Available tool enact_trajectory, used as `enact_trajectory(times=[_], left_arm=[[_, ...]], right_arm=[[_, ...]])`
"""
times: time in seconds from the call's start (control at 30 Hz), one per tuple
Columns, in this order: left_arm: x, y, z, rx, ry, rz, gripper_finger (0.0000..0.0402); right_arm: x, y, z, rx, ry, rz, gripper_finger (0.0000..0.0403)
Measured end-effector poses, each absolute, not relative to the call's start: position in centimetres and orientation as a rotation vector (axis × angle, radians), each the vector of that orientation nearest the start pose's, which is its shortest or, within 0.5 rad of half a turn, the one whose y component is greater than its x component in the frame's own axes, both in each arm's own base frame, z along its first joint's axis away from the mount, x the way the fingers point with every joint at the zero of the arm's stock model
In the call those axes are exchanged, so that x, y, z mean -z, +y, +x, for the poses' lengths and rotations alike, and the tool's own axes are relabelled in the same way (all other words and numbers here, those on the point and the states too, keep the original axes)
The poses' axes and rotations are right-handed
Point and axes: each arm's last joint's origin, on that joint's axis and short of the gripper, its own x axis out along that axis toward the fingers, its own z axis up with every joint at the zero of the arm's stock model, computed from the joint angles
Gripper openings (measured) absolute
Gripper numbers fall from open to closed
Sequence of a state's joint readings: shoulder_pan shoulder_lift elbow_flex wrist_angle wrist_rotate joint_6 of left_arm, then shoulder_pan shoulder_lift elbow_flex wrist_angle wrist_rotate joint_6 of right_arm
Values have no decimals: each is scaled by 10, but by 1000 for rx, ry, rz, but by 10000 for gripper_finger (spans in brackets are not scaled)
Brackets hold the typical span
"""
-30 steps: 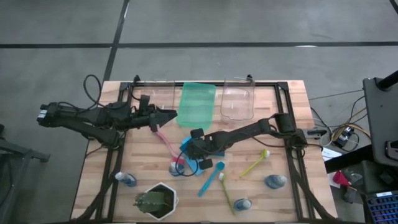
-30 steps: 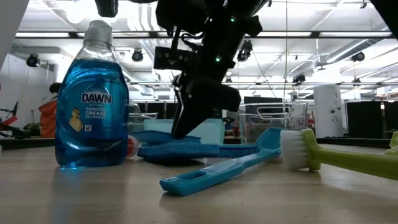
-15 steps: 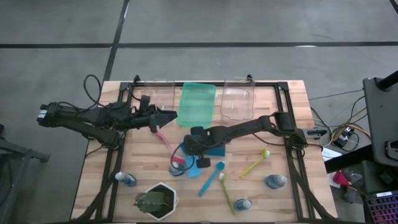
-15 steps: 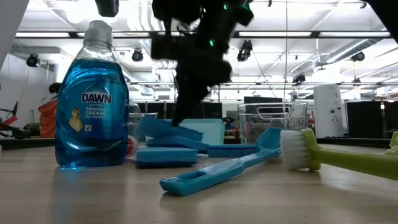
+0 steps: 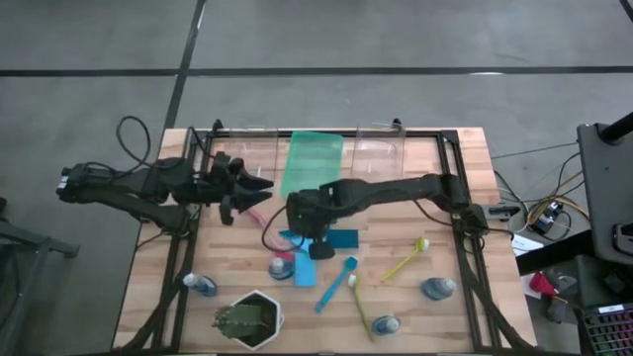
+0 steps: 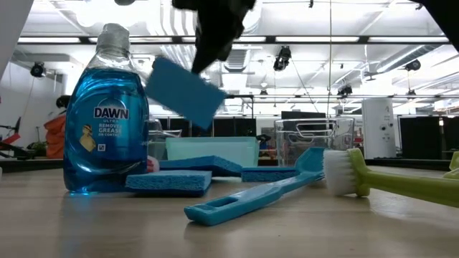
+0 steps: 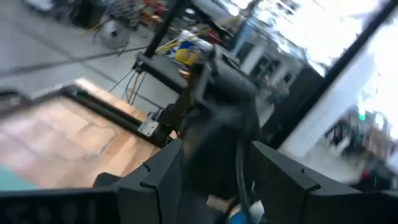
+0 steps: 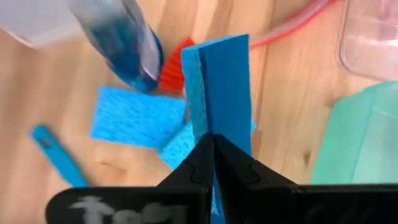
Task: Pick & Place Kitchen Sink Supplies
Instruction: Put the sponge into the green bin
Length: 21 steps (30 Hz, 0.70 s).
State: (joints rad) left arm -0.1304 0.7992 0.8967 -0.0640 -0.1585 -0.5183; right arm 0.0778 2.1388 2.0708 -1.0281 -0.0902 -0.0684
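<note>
The right gripper (image 8: pixel 211 146) has risen off the table since half a second ago, carrying one flat blue rectangular sponge (image 6: pixel 184 92) that then lay tilted on the pile; the sponge now hangs clear of the wood. Nearest the low camera lie a light-blue long-handled dish brush (image 6: pixel 251 197) and a yellow-green dish brush (image 6: pixel 391 180), its pale bristle head touching the blue brush's head. To one side stands a blue dish-soap bottle with a clear cap (image 6: pixel 105 118). Just behind it three more blue sponges (image 6: pixel 170 181) rest flat on the wooden table (image 5: pixel 465 188), near a red-headed brush (image 8: pixel 173 71). Above them the right gripper's fingers are pinched tight on the lifted sponge's edge, holding it on end. Farther back are a green tray (image 5: pixel 314 163) and a clear plastic bin (image 5: pixel 377 158). The left gripper (image 5: pixel 259 186) hovers beside the tray; I cannot tell how far open it is.
</note>
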Motion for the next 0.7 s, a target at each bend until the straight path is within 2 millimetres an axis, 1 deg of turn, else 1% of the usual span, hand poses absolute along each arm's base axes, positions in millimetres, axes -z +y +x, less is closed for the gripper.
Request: enact_trajectory(times=[0.13, 0.3, 0.43, 0.53, 0.7], left_arm=[[-375, -18, 160, 12, 37, -405, 179], [-369, -16, 148, -2, 118, -378, 179], [-365, -17, 147, 14, 162, -346, 179], [-360, -18, 148, 42, 208, -303, 179], [-351, -20, 156, 61, 291, -280, 179]], right_arm=[[-312, 28, 448, -220, 1072, 27, 7], [-341, 16, 437, -278, 1060, 135, 7], [-361, 9, 434, -321, 1005, 222, 7], [-367, 7, 433, -316, 983, 263, 7], [-369, 5, 432, -301, 982, 313, 7]])
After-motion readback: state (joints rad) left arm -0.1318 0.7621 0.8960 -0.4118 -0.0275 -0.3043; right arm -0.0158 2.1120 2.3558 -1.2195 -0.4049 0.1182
